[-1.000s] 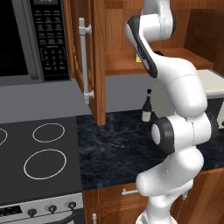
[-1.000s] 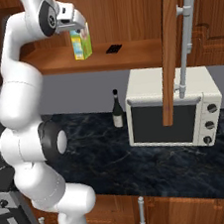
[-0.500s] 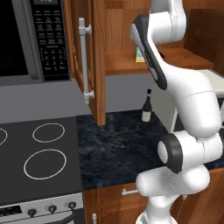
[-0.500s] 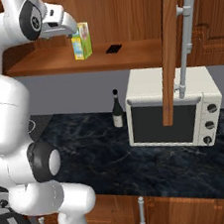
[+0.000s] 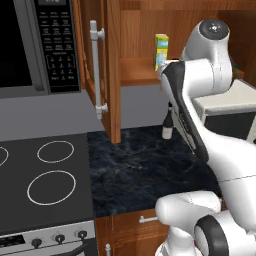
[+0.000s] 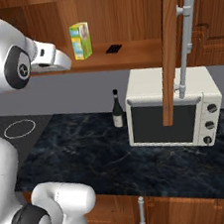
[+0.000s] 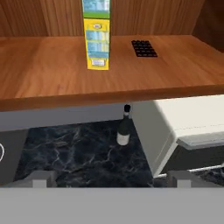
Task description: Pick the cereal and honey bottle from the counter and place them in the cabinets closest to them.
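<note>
Hand view: my gripper [image 7: 107, 177] is spread wide with nothing between its two grey fingertips [image 7: 41, 177], and it hangs in the air out in front of the open reddish-brown wooden upper cabinet [image 7: 43, 74]. The small yellow cereal box with green and blue print [image 7: 97, 35] stands upright on the cabinet's wooden shelf, toward the far side, well apart from my fingers. To its right on the same shelf lies a small flat black square [image 7: 143, 47], apart from the box. Below the shelf edge, on the dark black marbled stone counter [image 7: 74, 153], a dark wine bottle with a pale label [image 7: 124, 127] stands upright just left of a white toaster oven [image 7: 183, 127].

In the right base view the cereal box [image 6: 80, 40] sits left of the black square [image 6: 113, 49] on the shelf, and my white hand reaches toward it from the left, stopping short of the shelf's near edge. The cabinet door with its long silver bar handle [image 6: 185, 44] hangs open at the right, above the toaster oven [image 6: 173, 108]. The wine bottle [image 6: 117, 111] stands just beside the oven's left side.

In the left base view the cereal box [image 5: 161, 49] shows past my arm, with a black stovetop with white ring burners [image 5: 42, 175] to the left of the counter [image 5: 145, 165].
</note>
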